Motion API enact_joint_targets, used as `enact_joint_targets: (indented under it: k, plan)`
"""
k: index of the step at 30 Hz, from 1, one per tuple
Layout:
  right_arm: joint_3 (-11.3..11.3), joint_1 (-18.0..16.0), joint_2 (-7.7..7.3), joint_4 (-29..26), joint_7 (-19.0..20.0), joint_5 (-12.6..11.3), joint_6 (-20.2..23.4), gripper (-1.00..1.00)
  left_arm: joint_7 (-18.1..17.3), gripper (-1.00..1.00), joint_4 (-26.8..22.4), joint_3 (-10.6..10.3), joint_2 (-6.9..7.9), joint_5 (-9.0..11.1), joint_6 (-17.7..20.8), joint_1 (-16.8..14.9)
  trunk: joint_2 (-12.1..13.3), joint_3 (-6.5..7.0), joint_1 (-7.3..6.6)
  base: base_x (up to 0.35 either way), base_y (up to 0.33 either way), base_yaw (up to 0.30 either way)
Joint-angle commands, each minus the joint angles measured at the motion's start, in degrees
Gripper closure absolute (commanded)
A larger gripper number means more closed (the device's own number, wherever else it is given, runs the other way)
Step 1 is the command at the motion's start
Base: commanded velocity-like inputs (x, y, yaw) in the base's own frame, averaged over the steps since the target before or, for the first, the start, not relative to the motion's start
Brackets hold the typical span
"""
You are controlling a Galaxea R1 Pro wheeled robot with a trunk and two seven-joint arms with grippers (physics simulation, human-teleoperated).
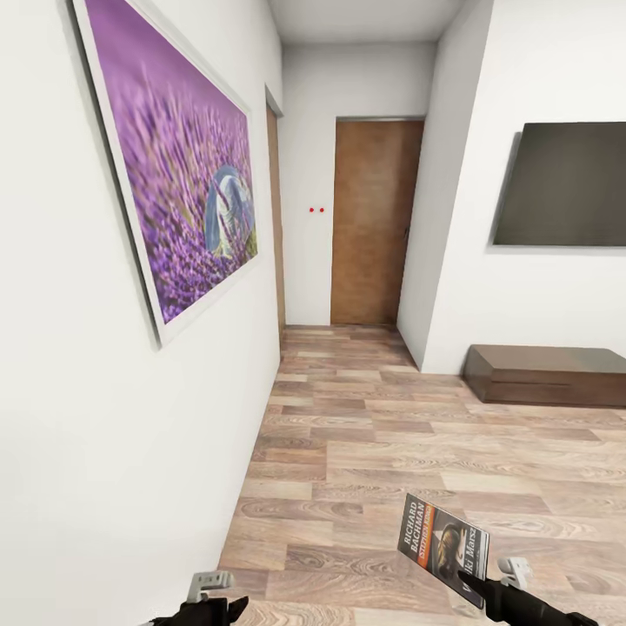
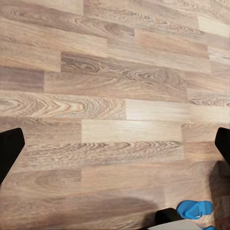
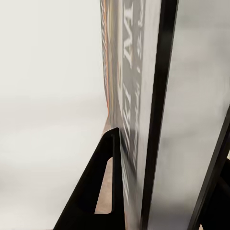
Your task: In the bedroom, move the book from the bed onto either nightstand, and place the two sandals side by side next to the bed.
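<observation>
Book (image 1: 442, 543) x1 clamped in right tool (image 1: 476, 588); sandal (image 2: 194, 209) x2 (blue).

white walls (image 1: 104, 452) close in a short hallway floored with brown wood planks (image 1: 374, 452). a large white-framed picture of purple flowers (image 1: 178, 165) hangs on the wall at the left. at the far end stands a closed brown wooden door (image 1: 374, 222), with two small red dots (image 1: 316, 209) on the wall beside it, possibly a switch. on the right wall hangs a dark flat screen (image 1: 565, 184), and below it a long low dark brown cabinet (image 1: 548, 374) sits on the floor. the light is even and soft.
</observation>
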Motion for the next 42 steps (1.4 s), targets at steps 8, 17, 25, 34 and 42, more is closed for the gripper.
enact_joint_targets:
  k: [8,17,25,34,42]
  plan:
    - [0.4,-0.1,-0.01,0.0,0.1,-0.3,-0.4,1.0,-0.2,-1.0,0.1,0.4,0.02,-0.6,-0.3,0.0,-0.1,-0.11,0.05,0.303,0.0,-0.006]
    - [0.4,-0.1,-0.01,0.0,0.1,-0.3,-0.4,1.0,-0.2,-1.0,0.1,0.4,-0.03,-0.5,-0.3,0.0,-0.1,-0.11,0.05,0.043,0.0,-0.134]
    - [0.4,-0.1,-0.01,0.0,0.1,-0.3,-0.4,1.0,-0.3,-1.0,0.1,0.4,0.01,-0.5,-0.3,0.0,-0.1,-0.11,0.05,0.031,0.0,-0.008]
    - [0.4,-0.1,-0.01,0.0,0.0,-0.3,-0.5,1.0,-0.3,-1.0,0.7,0.4,-0.06,-0.6,-0.3,0.0,-0.1,-0.11,0.05,0.304,0.0,0.0]
    - [0.4,-0.1,-0.01,0.0,0.1,-0.3,-0.5,1.0,-0.3,-1.0,1.0,0.4,-0.07,-0.6,-0.3,0.0,-0.1,-0.11,0.05,0.332,0.0,0.0]
